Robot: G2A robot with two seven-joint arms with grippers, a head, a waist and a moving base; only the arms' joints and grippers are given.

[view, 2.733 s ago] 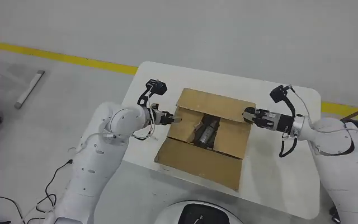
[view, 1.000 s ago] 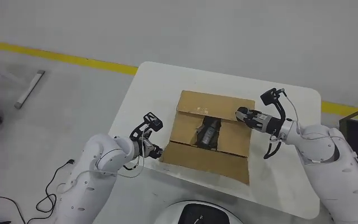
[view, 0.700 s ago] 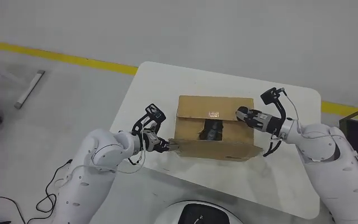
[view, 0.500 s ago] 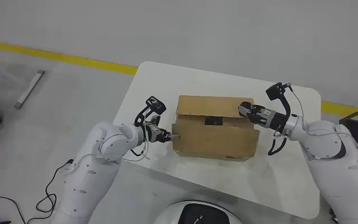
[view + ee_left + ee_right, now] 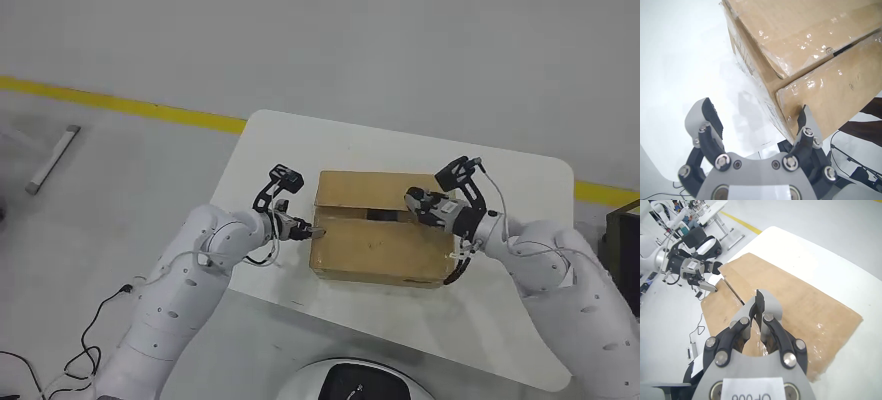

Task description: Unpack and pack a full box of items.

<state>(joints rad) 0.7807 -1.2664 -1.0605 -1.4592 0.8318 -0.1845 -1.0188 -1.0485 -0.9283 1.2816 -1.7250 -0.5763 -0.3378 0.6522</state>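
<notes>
A brown cardboard box (image 5: 380,240) stands in the middle of the white table (image 5: 270,140). Its two long flaps (image 5: 791,298) are folded down, and a thin dark slit (image 5: 380,212) stays between them. My left gripper (image 5: 310,232) is open at the box's left end. In the left wrist view, one of its fingers (image 5: 806,117) touches the end of the near flap (image 5: 829,98) and the other hangs over the table. My right gripper (image 5: 412,203) is shut with nothing between its fingers (image 5: 758,300), low over the box top near the seam. What is inside the box is hidden.
The box's front side stands well in from the table's near edge (image 5: 330,315). Bare tabletop lies behind and to the right of the box (image 5: 520,300). A yellow line (image 5: 120,103) and a grey bar (image 5: 52,158) lie on the floor to the left.
The box was open with dark items showing. The front flap has been lifted and folded over, closing the top. My right gripper has slid leftward over the top, and my left gripper has moved lower at the left end.
</notes>
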